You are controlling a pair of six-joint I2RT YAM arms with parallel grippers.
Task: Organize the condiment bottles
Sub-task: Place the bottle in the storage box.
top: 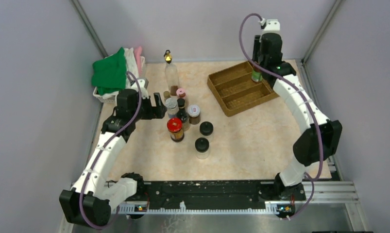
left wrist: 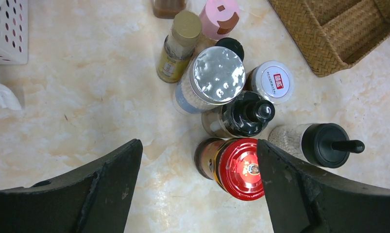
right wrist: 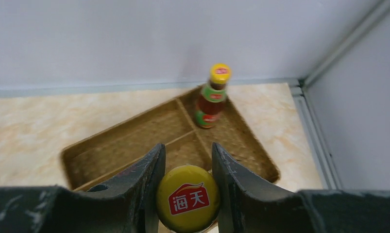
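Right gripper (right wrist: pixel 187 160) is clamped on a yellow-cap bottle (right wrist: pixel 188 206) by the tray (right wrist: pixel 110 150); a second bottle (right wrist: pixel 211 97) stands upright in the tray. Left gripper (left wrist: pixel 197 150) hangs wide open, holding nothing, above the cluster (left wrist: pixel 217 82) mid-table, over a red-cap jar (left wrist: pixel 241 167)

light: bright, even, overhead | shadows: soft, short | glare: silver cap (left wrist: pixel 217 80) | focus: right wrist view's background soft

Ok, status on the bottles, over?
Left gripper open above bottle cluster. Right gripper shut on yellow-capped bottle at tray. Second bottle stands inside. Nothing blocking.
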